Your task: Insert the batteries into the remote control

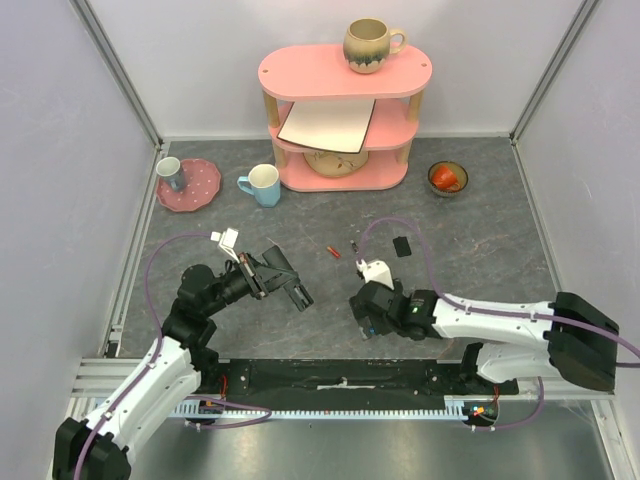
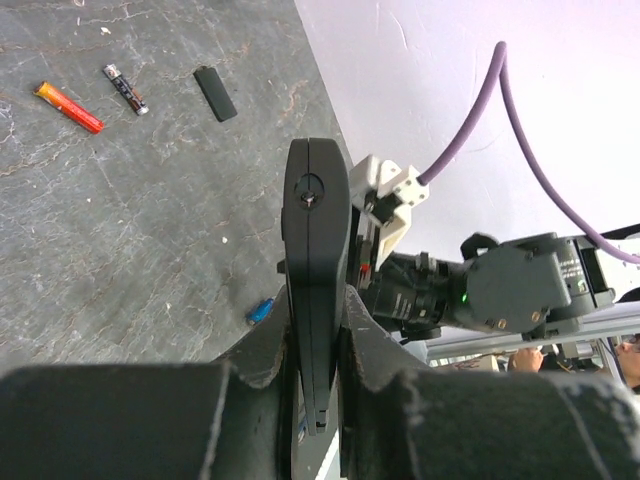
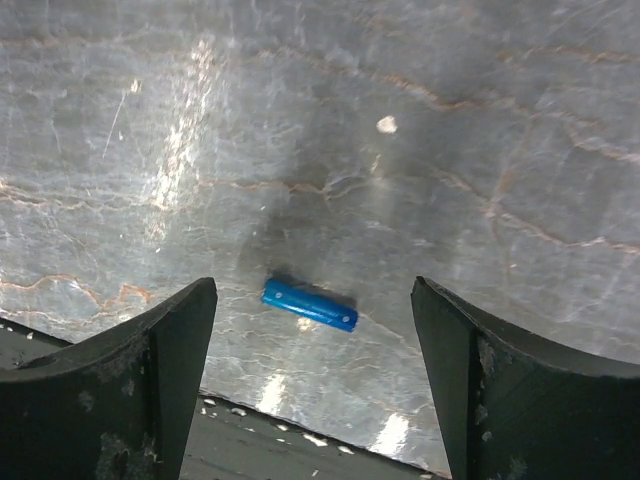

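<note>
Near the front edge of the desk (image 1: pixel 480 230), working both claws close together, well apart from the side walls and from the pink shelf (image 1: pixel 345 120) at the back. Hanging the right claw (image 3: pixel 312 300) just inside that front edge, with the desk's rim showing right below its fingers (image 3: pixel 130 390) in the right wrist view and bare grey surface stretching ahead.

Clamping the left claw (image 2: pixel 318 335) tight on the remote control (image 2: pixel 317 250), pinching the slim black bar edge-on by its lower part, raised off the desk and tilted. Spreading the right claw wide, closing on nothing, pointing down at the surface; unable to tell whether its tips are touching the desk.

Framing the blue battery (image 3: pixel 309 305) between the two right fingers, lying flat on the desk, roughly midway and apart from both. Showing from the left wrist as a small blue cylinder on the desk just beside the held remote's edge. Leaving the orange-red battery (image 1: pixel 331 252) and the dark battery (image 1: pixel 354 245) near each other farther back, with the small black flat piece (image 1: pixel 402 246) to their right, all apart from either claw.
</note>
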Controlling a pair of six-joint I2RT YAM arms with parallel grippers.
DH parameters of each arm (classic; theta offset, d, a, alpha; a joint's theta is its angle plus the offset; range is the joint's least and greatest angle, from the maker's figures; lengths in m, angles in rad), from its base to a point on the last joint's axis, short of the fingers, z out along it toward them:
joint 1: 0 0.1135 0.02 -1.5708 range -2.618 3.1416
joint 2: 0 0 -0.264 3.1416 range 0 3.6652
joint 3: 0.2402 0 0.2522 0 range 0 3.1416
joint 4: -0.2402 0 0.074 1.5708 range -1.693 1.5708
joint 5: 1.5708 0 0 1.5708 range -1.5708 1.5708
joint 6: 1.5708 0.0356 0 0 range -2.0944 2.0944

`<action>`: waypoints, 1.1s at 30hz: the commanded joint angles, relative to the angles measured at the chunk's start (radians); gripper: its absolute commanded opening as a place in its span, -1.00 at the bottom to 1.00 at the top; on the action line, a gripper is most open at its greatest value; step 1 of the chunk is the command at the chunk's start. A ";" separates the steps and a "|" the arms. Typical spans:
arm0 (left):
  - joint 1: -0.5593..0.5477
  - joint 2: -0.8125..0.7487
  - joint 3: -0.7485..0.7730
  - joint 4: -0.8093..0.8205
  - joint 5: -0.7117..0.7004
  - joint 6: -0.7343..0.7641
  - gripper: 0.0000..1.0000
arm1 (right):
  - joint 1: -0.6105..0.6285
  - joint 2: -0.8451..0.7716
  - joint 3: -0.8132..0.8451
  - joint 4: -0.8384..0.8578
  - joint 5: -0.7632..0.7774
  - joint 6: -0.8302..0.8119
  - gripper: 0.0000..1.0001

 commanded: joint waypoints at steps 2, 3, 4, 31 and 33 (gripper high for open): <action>0.005 -0.008 0.001 0.009 0.008 0.028 -0.96 | 0.096 0.075 0.031 0.002 0.106 0.182 0.73; 0.004 -0.009 -0.004 0.009 0.006 0.028 -0.96 | 0.113 0.087 0.031 -0.002 0.121 0.198 0.72; 0.004 -0.014 -0.007 0.007 0.003 0.028 -0.96 | 0.118 0.092 0.031 -0.007 0.130 0.210 0.72; 0.004 -0.040 -0.035 0.003 -0.006 0.024 -0.96 | 0.141 0.110 -0.030 0.002 0.108 0.313 0.22; 0.005 -0.046 -0.036 0.001 -0.006 0.024 -0.96 | 0.140 0.107 -0.030 0.002 0.106 0.314 0.19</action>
